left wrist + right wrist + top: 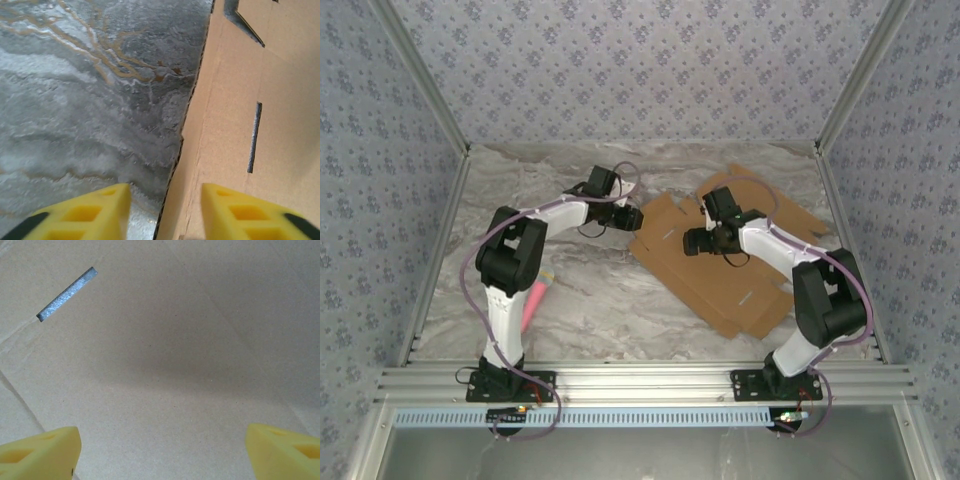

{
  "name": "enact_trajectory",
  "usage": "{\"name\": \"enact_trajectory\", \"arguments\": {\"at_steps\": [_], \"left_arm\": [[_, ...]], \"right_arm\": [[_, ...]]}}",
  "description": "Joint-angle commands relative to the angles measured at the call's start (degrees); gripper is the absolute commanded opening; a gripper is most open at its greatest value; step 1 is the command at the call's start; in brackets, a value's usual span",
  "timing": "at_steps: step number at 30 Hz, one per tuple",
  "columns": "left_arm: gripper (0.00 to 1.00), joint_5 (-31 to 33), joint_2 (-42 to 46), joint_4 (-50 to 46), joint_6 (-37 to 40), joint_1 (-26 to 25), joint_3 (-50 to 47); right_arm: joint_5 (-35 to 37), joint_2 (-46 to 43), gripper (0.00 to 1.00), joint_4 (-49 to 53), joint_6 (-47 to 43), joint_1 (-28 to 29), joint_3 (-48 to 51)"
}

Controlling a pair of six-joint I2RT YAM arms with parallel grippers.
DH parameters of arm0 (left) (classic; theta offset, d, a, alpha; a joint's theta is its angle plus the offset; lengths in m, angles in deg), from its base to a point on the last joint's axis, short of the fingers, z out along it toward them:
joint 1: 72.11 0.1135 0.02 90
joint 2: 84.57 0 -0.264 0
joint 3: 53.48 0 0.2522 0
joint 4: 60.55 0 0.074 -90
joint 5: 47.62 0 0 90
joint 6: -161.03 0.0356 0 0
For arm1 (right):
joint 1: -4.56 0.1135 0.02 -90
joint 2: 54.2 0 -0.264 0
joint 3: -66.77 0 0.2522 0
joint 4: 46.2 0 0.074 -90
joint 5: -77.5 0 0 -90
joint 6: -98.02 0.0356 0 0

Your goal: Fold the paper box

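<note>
Paper box [720, 265] lies flat on the tabletop [590, 290], right of centre. Left fingers [95, 212] stand apart, straddling its left edge, unclamped. Right fingers [42, 452] are spread wide over a panel. I judge the cardboard light, stiff, hinging at creases; I'd pinch an edge flap.

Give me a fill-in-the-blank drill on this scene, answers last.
The paper box lies as a ___ sheet on the table.
The left gripper straddles the sheet's ___.
The right gripper hangs above the cardboard, jaws ___.
A ___ stick lies apart from the sheet.
Missing: flat; edge; open; pink.
</note>
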Motion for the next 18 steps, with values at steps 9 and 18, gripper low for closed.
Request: {"name": "enact_trajectory", "arguments": {"at_steps": [9, 18], "left_arm": [[0.05, -4.93, 1.12, -5.40, 7.74, 0.15, 7.03], [0.00, -3.18, 15.94, -21.28, 24.96, 0.15, 15.51]], "right_arm": [[1.20, -1.52, 0.85, 5.38, -6.01, 0.45, -7.25], [-5.53, -11.15, 0.84, 1.77, -23.25, 0.11, -19.26]]}}
